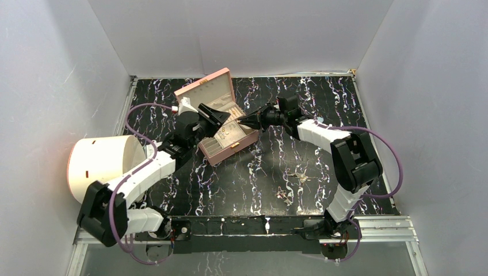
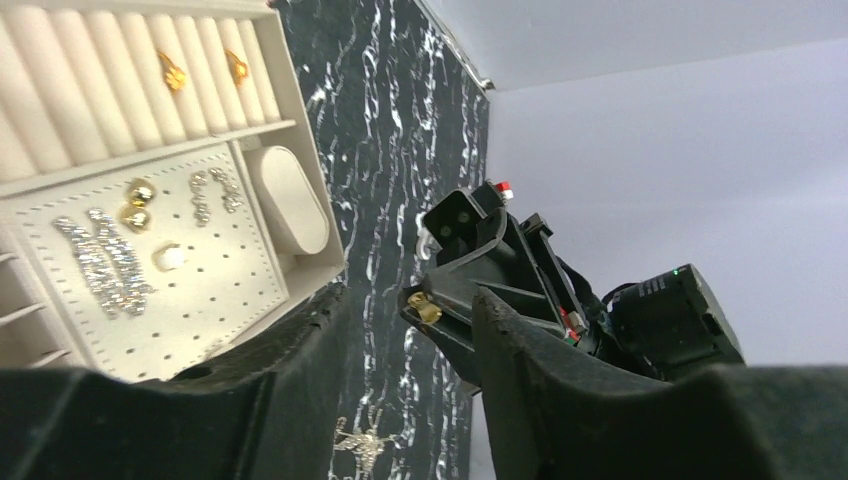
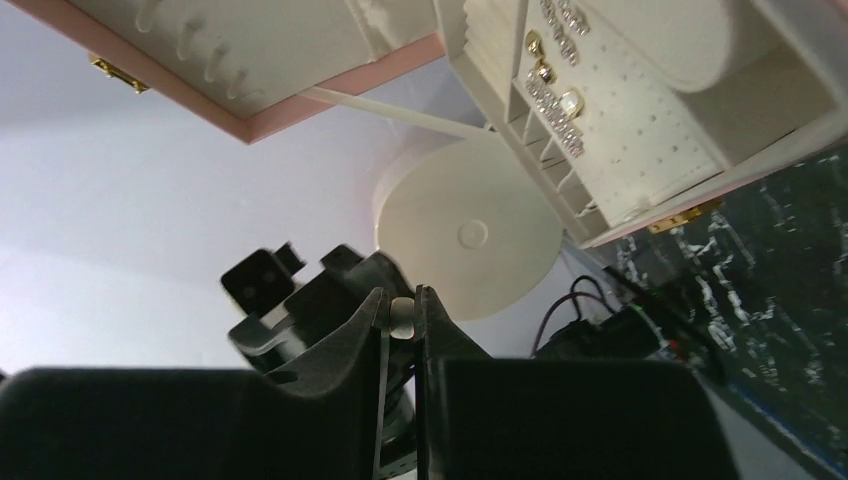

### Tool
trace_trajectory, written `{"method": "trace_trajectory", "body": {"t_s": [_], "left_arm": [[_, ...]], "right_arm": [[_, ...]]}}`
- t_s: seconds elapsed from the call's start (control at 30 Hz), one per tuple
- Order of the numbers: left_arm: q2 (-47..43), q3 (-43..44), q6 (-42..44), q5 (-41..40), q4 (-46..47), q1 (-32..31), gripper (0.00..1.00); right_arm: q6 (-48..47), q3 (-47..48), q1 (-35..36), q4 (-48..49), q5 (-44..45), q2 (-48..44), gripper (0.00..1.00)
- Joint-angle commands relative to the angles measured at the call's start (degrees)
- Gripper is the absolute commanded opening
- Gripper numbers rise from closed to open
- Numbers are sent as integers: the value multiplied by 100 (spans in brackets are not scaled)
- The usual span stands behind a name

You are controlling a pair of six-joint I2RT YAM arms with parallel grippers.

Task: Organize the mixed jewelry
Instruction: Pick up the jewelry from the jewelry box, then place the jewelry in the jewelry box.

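Down at the near edge of the black marbled table (image 1: 241,190), right of centre, part of the mixed jewelry (image 1: 285,196) lies loose: you've got one tangled silvery cluster, and a second cluster (image 1: 300,177) just beyond it, both well apart from the box. Off to your left, a big white drum (image 1: 106,164) lies on its side beside the left arm. Moving up to mid-table, your two arms come nose to nose at the right end of the pink box (image 1: 230,150). Your left gripper (image 1: 223,117) hangs over the open tray with its fingers spread and nothing between them. Your right gripper (image 3: 402,305) is pressed in on a tiny round stud (image 3: 402,316), which sits right at the fingertips and looks pale from its own camera, gold from the left wrist camera. From above, a small gap shows between the two grippers. Past them, inside the tray, pieces are already seated: two gold studs (image 2: 138,190) and a pearl (image 2: 170,258) on the perforated pad, sparkly silver strips (image 2: 105,262) beside them, and two gold bits (image 2: 172,72) tucked in the ring rolls farther on. Farthest back, the pink lid (image 1: 207,86) stands raised towards the rear wall.
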Motion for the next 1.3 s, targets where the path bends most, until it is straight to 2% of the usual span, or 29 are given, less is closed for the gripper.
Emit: {"method": "trace_trajectory", "body": {"t_s": [0.0,0.2,0.3,0.5,0.83,0.97,1.27], "left_arm": [[-740,249,485,-643,-794,45,52],[-1231,524,1101,-825,-2139,55,58],[-1453,640,1370,-885,-2807,55,64],[-1939,575,1667,-890,-3549,55,72],[-1993,514,2103,-780,-4189,64,77],[-1766,413,2110,-414,-4125,70,77],[-1514,303,2337,-382,-4007,143,77]], "right_arm": [[-1622,618,23,-1322,398,-376,12],[-3506,1500,159,-2792,1199,-255,12],[-4393,1893,364,-3097,1481,-141,12],[-5604,2523,942,-3624,2217,196,11],[-6681,3226,1394,-3894,3081,855,10],[-6859,3339,1411,-3895,3300,1008,10],[-7000,3445,1437,-3722,3423,1251,10]]}}
